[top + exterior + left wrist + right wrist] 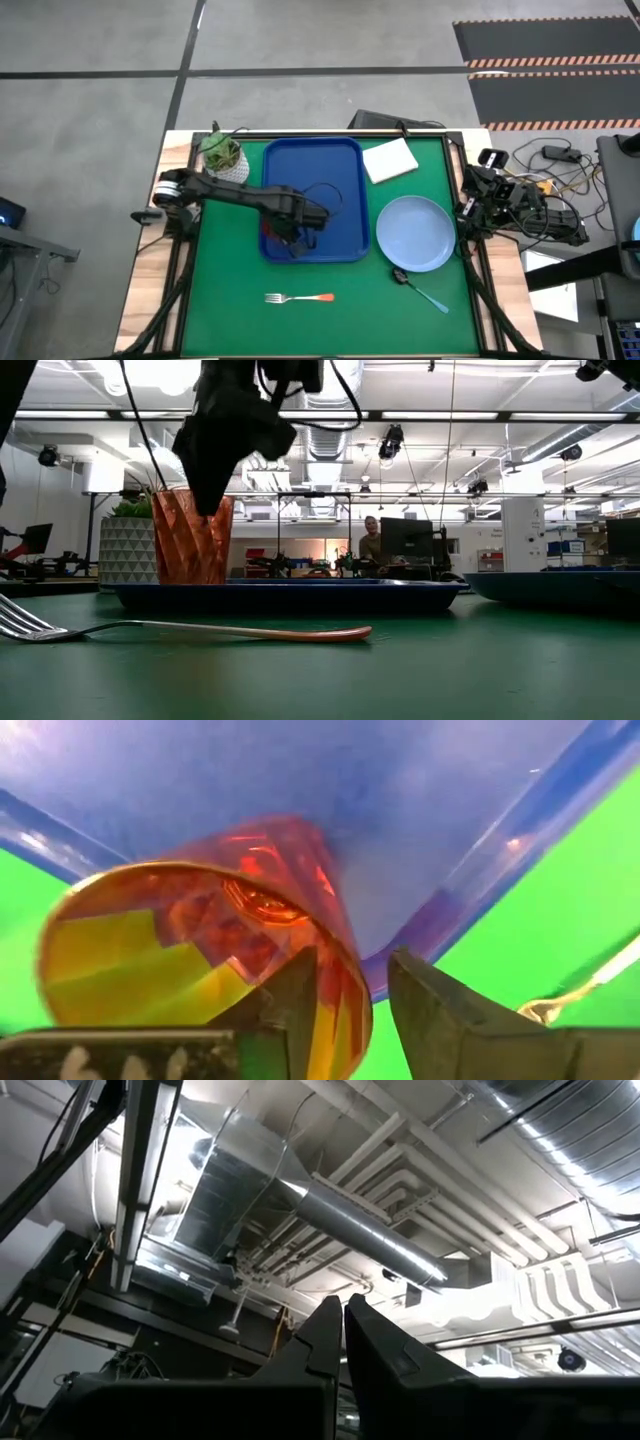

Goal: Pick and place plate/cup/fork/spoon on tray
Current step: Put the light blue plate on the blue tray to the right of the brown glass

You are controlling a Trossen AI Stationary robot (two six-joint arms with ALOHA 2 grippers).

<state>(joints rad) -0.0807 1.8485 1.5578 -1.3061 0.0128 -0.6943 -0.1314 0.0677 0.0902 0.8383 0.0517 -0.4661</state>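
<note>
Jaws: left gripper (350, 1010) stood parted astride the cup's wall, one finger inside the rim and one outside, with a gap showing at the outer finger; whether the inner one touched the wall could not be told. Right gripper (344, 1342) was clenched on nothing, folded back at the table's right edge and pointed at the ceiling.

Tray (340, 160): deep-blue, rectangular, left of centre on the green mat (230, 320).

Plate (415, 233): pale blue, on the mat just right of the tray, not yet loaded.

White square pad (390, 160): far right of the tray.

Potted plant (223, 153): far left corner.

Cup (192, 538): red-brown, translucent, upright on the tray's near left part, under the left gripper.

Spoon (425, 291): blue handle, on the mat near the plate's near edge.

Fork (300, 298): orange handle, on the mat near of the tray.

Handling note: the cup appeared set down. Judged best to lift the fingers straight up clear of the rim before any sideways travel, lest the inner finger tip the cup.
</note>
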